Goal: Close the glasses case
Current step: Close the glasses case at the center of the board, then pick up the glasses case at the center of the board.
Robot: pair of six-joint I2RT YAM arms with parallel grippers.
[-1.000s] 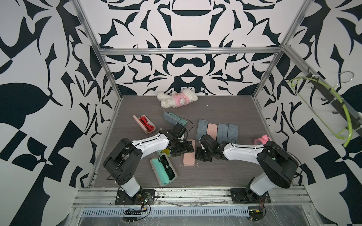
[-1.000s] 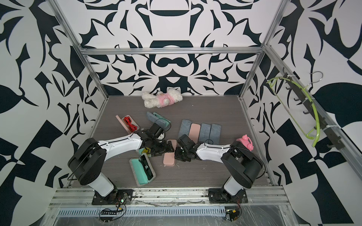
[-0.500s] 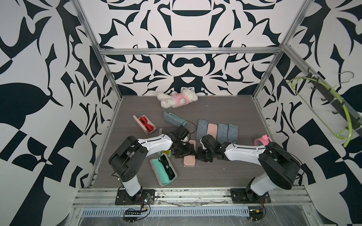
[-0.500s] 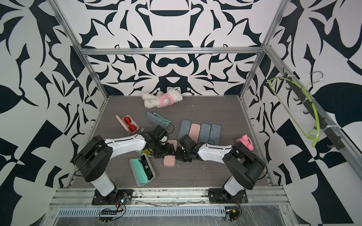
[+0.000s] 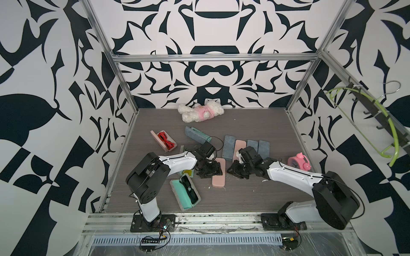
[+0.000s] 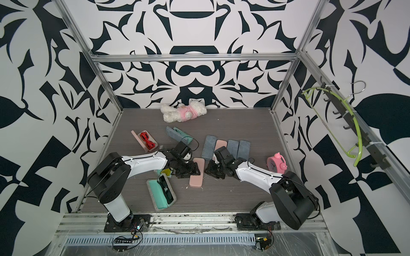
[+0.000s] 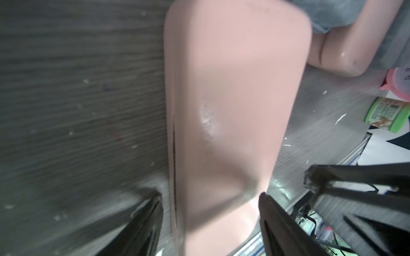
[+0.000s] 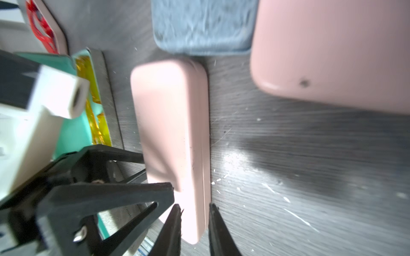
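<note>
Well, in both top views the pink glasses case (image 5: 218, 175) (image 6: 196, 174) lies flat on the table (image 5: 255, 199), front and centre, lid down, between the two arms. Over the last second the left gripper (image 5: 210, 171) has slid in against one long side. The right gripper (image 5: 233, 171) has eased a little off the other side, and the case itself has shifted a little to the right. (The mint case (image 5: 185, 191) nearer the front lies wide open and is not the one in hand.) In the left wrist view the pink case (image 7: 233, 99) fills the middle, its seam a thin dark line with no gap showing. The left fingers (image 7: 144, 226) are spread astride its near end, one just beside each flank. The blur hides whether they press on it. In the right wrist view the case (image 8: 173, 122) runs lengthwise, seam likewise shut. The right gripper (image 8: 195, 207) has its jaws only narrowly parted over the near corner, pinching nothing I can make out. By my reading the lid is already seated, so the right arm's retreat looks like a release. What remains is for the left to let go without dragging the case.
</note>
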